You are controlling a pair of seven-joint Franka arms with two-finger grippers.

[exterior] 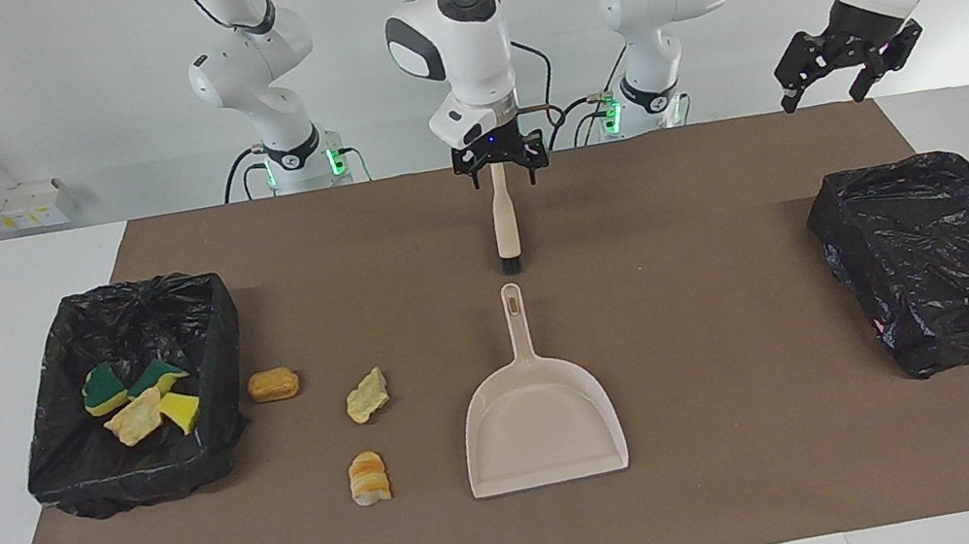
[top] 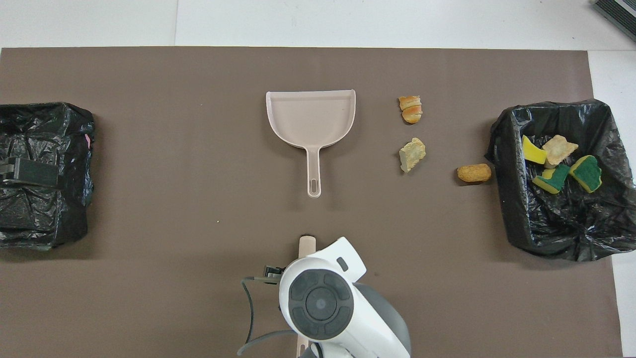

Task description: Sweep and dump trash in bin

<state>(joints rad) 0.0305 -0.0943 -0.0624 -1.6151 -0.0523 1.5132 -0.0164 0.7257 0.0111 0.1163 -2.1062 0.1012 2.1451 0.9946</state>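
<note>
- Right pincer hangs open over the bristle end of the brush, which lies on the tabletop.
- Left pincer waits open near the black-bagged bin at the left.
- Trash: three scraps lie on the mat beside the dustpan; four rest in the open bin.

Overhead: right arm's wrist covers most of the brush; only its tip shows. Left gripper partly cut off at frame edge.
</note>
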